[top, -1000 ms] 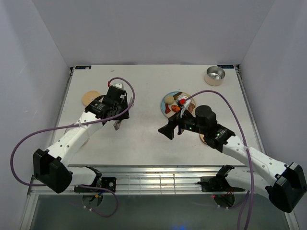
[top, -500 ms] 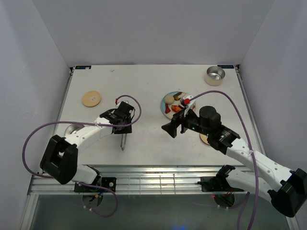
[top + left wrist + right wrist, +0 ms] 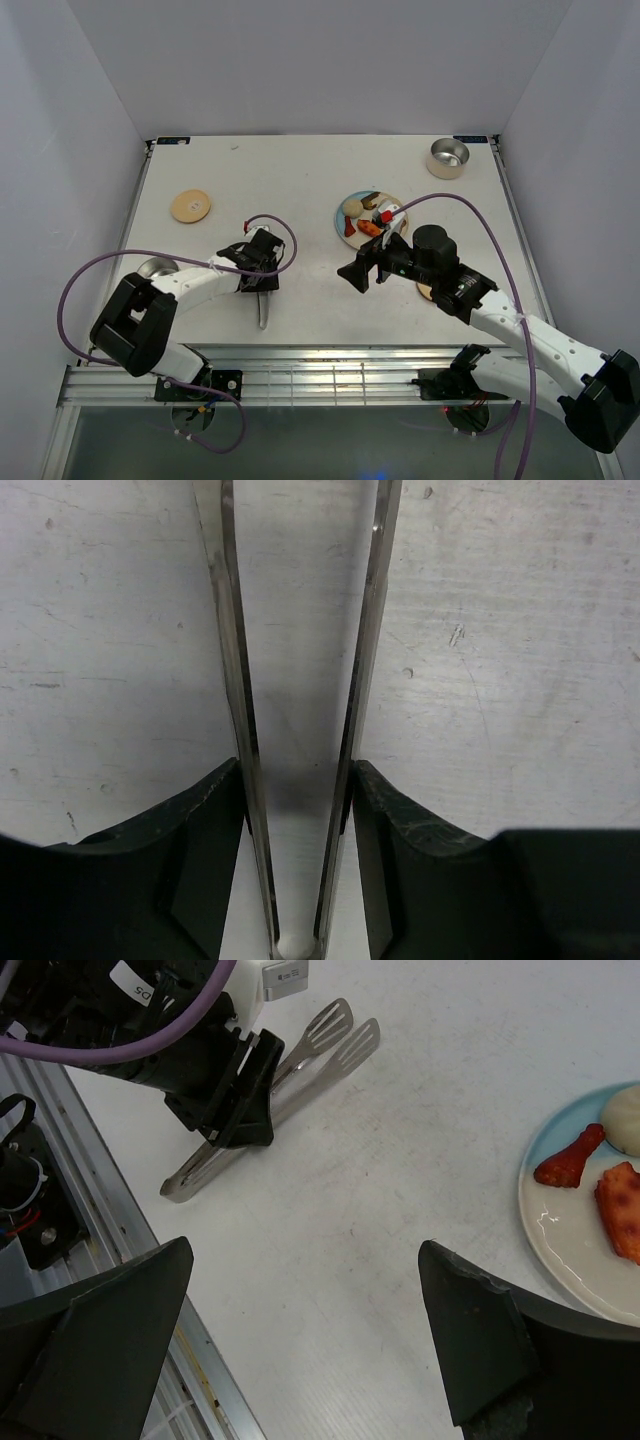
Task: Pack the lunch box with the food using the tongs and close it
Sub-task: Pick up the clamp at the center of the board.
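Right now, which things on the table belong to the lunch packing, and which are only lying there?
Job: tongs, food, metal container (probably the lunch box), tan disc (perhaps its lid).
Just lying there: plate, which only carries the food.

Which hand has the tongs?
The left hand: its fingers clamp the tongs. The right hand hangs open and empty near the plate.
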Robot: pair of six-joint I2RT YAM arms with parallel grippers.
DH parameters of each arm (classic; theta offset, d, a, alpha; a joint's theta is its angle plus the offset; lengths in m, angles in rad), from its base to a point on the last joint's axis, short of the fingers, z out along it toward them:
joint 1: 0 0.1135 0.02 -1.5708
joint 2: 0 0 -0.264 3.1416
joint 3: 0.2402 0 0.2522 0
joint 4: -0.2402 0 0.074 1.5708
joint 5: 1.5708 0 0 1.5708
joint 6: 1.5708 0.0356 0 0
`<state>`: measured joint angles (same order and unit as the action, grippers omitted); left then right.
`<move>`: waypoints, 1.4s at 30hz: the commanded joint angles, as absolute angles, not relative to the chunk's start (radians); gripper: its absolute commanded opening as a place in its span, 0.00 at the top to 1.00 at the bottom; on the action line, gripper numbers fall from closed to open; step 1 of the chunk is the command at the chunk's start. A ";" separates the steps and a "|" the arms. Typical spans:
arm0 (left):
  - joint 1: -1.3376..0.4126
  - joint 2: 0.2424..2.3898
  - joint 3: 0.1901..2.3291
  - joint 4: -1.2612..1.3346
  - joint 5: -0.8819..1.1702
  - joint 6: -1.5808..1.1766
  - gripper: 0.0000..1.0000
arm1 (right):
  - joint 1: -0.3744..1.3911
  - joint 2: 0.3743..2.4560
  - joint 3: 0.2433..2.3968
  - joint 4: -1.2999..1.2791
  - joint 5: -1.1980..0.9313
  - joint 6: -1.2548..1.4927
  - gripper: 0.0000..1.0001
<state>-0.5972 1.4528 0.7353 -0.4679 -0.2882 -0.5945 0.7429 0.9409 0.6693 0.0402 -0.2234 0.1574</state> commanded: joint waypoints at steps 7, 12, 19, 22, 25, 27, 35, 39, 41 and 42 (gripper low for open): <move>-0.598 1.451 0.684 -0.385 -0.279 -0.649 0.32 | 0.749 0.919 0.676 0.072 -0.232 0.158 0.00; -0.598 1.425 0.673 -0.383 -0.285 -0.658 0.25 | 0.749 0.930 0.676 0.075 -0.229 0.158 0.00; -0.598 1.462 0.687 -0.411 -0.302 -0.673 0.20 | 0.749 0.928 0.676 0.075 -0.222 0.156 0.00; -0.597 1.468 0.693 -0.443 -0.317 -0.693 0.11 | 0.747 0.930 0.677 0.075 -0.219 0.156 0.00; -0.598 1.448 0.690 -0.451 -0.328 -0.701 0.08 | 0.747 0.931 0.676 0.078 -0.221 0.156 0.00; -0.597 1.434 0.690 -0.454 -0.333 -0.698 0.06 | 0.749 0.936 0.676 0.080 -0.222 0.156 0.00; -0.597 1.494 0.729 -0.483 -0.344 -0.692 0.06 | 0.749 0.925 0.676 0.075 -0.221 0.156 0.00; -0.597 1.502 0.732 -0.473 -0.339 -0.687 0.08 | 0.749 0.917 0.680 0.068 -0.215 0.153 0.00; -0.597 1.505 0.729 -0.463 -0.330 -0.678 0.10 | 0.749 0.910 0.677 0.064 -0.212 0.152 0.00; -0.597 1.506 0.729 -0.462 -0.327 -0.678 0.13 | 0.749 0.905 0.676 0.063 -0.210 0.152 0.00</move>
<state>-0.5980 1.4830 0.7368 -0.4416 -0.3576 -0.6731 0.7429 0.9352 0.6693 0.0399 -0.2188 0.1570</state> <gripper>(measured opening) 0.890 0.996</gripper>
